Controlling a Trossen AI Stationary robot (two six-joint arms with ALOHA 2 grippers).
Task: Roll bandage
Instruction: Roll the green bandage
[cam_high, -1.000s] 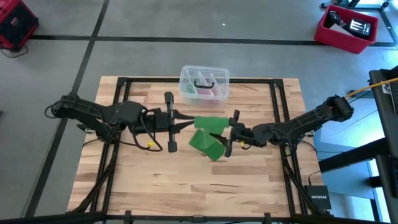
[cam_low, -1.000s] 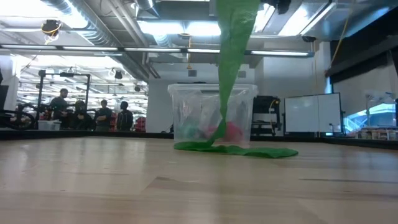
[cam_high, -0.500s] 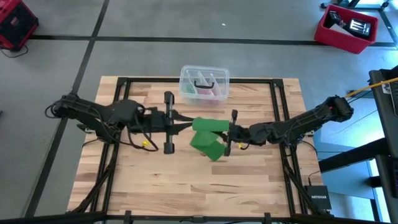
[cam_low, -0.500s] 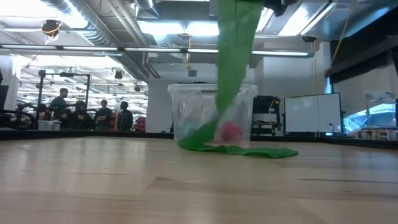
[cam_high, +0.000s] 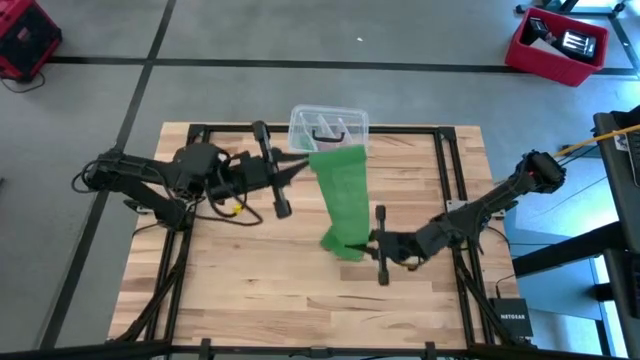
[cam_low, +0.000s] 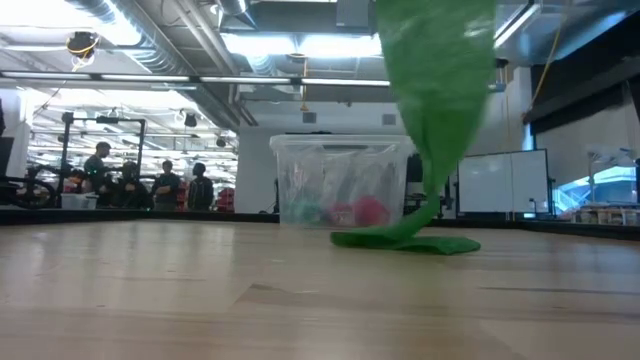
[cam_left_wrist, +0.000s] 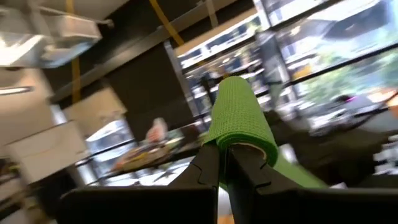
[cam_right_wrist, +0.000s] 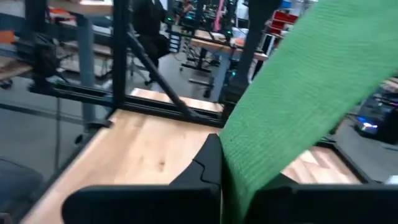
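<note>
We see the bright green bandage (cam_high: 343, 195) stretched as a flat band over the middle of the wooden table (cam_high: 250, 290), running from the far side, just in front of the clear plastic box (cam_high: 328, 132), toward the near side. The left gripper (cam_high: 303, 164) sits at the far end of the strip, left of the box, and its fingers (cam_left_wrist: 208, 167) are pressed together on the bandage, which wraps over their tips like a small roll in the left wrist view. The right gripper (cam_high: 365, 244) is at the near end, right of centre, with its fingers (cam_right_wrist: 208, 163) clamped together on the bandage; the fabric climbs away from them as a wide green band in the right wrist view.

In the low view the bandage (cam_low: 435, 95) hangs down from above, narrows, and ends in a crumpled fold lying on the table top, just in front and to the right of the box (cam_low: 340, 180). Pink and green items show inside the box.

On the floor beyond the table stand a red bin (cam_high: 556, 46) at the far right and a red case (cam_high: 25, 38) at the far left. Several people (cam_low: 150, 182) stand in the room behind.
</note>
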